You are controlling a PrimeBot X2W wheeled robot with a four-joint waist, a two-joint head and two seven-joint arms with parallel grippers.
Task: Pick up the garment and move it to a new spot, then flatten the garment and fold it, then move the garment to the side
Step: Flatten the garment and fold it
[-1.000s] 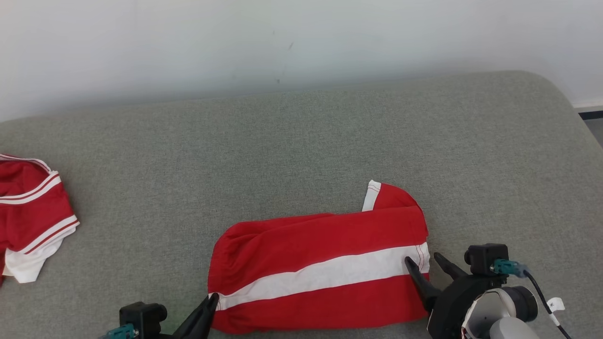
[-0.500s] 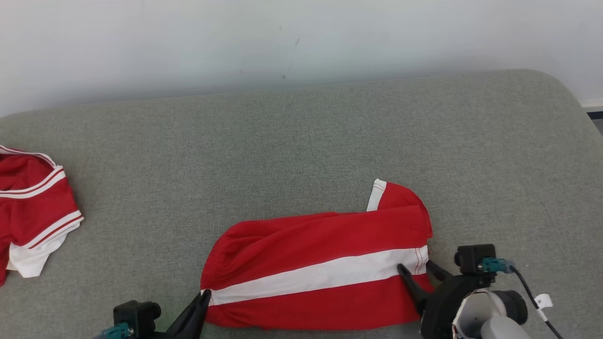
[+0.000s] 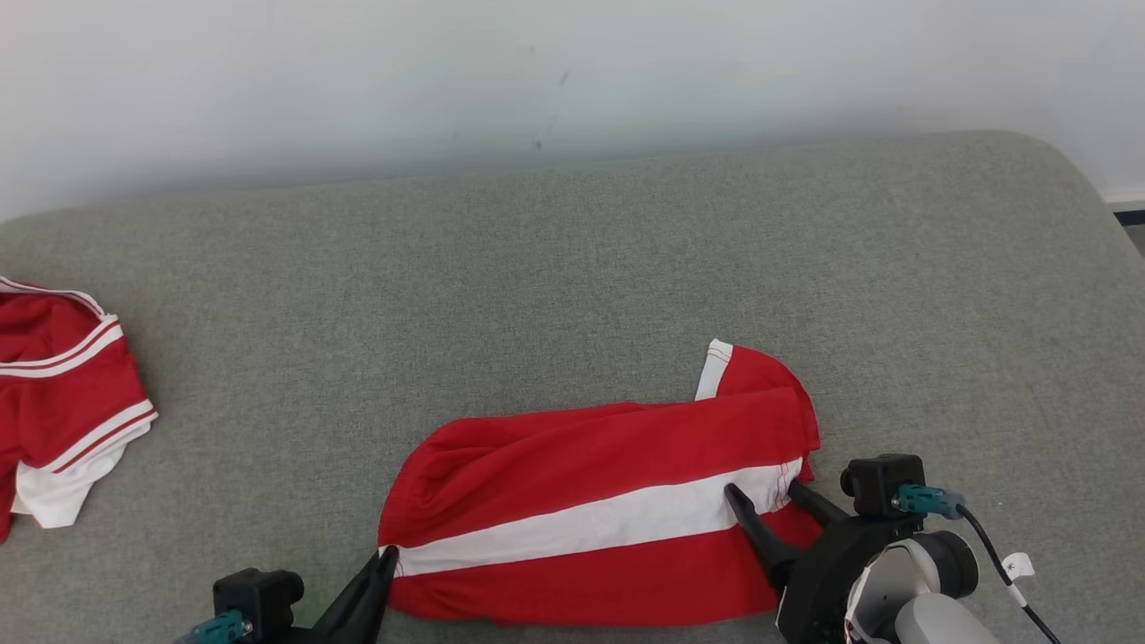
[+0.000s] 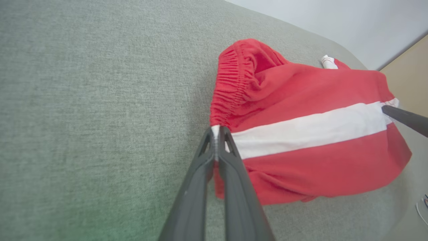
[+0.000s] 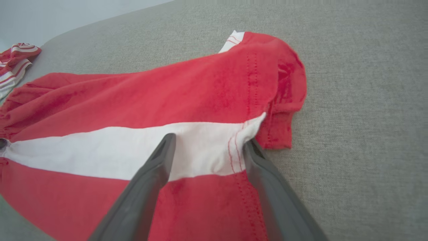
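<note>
Left gripper (image 4: 215, 131), I see, is clamped on the shorts (image 3: 581, 465) at the stripe's waistband end; my right gripper (image 3: 760, 489) gapes wide, straddling the hem. Shorts lie by the cushion's (image 3: 572, 268) front edge, right of middle.

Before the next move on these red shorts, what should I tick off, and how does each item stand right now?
1. Waistband grip: left gripper shut on the red shorts at the white stripe's end: ok.
2. Hem grip: right gripper open, fingers straddling the stripe's hem: not ok.
3. Which layers lie between the right fingers: cannot tell.
4. Flatness: one leg hem sticks out at the far side, folds near the waistband: not ok.
5. Spacing: second red garment lies apart on the grey cushion: ok.
</note>
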